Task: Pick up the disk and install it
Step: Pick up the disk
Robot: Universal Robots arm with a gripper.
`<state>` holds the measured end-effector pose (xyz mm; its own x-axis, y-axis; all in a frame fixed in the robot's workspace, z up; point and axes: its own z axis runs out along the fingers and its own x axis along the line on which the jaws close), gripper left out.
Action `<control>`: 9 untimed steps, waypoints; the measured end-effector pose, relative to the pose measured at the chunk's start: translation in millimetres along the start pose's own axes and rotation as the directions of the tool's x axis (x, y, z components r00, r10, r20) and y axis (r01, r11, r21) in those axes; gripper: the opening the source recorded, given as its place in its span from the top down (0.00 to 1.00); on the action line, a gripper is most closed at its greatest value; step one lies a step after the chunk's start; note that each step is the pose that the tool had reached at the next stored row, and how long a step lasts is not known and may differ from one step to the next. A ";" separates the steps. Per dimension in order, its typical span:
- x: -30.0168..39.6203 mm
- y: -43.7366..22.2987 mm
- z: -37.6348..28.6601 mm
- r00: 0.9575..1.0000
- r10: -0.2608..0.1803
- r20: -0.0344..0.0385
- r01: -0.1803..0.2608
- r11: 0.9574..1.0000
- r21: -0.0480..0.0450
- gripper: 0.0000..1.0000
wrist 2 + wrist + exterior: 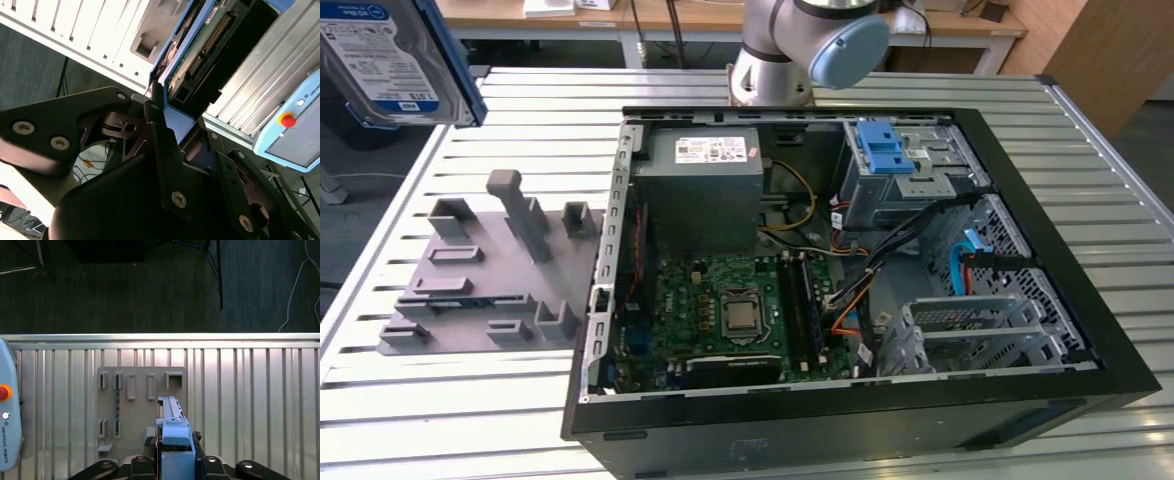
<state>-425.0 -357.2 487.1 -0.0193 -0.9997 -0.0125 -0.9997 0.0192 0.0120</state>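
Step in hand: the pick-up looks done and the install is not; the disk (387, 60) hangs in the air at the exterior view's upper left, well apart from the open computer case (854, 415).
Fingers: in the second wrist view the gripper (181, 122) has its fingers (159, 135) closed on the disk (200, 55), gripping the blue carrier at its end, circuit-board side showing.
Disk, edge-on: in the first wrist view the disk (174, 432) stands on edge above the grey fixture plate (140, 405) on the slatted counter (250, 400).
Fixture plate: in the exterior view it lies on the counter (440, 420) just beside the case, slots bare but for a memory stick in one pair.
What the install calls for: as I judge it, squaring the carrier to a bay opening and sliding it in straight, clear of the loose cables (921, 240).
Which bay: likely the drive cage (914, 180) with the blue latch, or the metal cage (974, 325) below it; I cannot tell which.
Cut off: the frame edge clips the disk in the exterior view, so only part of its label shows.
Hidden: the linkage covers the pad contact on the far side of the carrier in the second wrist view.
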 end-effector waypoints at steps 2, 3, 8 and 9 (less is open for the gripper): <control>1.9 0.0 0.0 1.000 -0.004 0.000 0.004 1.000 0.000 0.64; 2.8 0.0 0.0 1.000 -0.006 0.000 0.006 1.000 0.000 0.64; 9.8 -0.1 -0.1 1.000 -0.010 0.000 0.010 1.000 0.000 0.64; 11.5 -0.2 -0.1 1.000 -0.010 0.000 0.010 1.000 0.000 0.64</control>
<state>-425.0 -368.7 487.1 -0.0093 -0.9999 -0.0125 -0.9999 0.0091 0.0120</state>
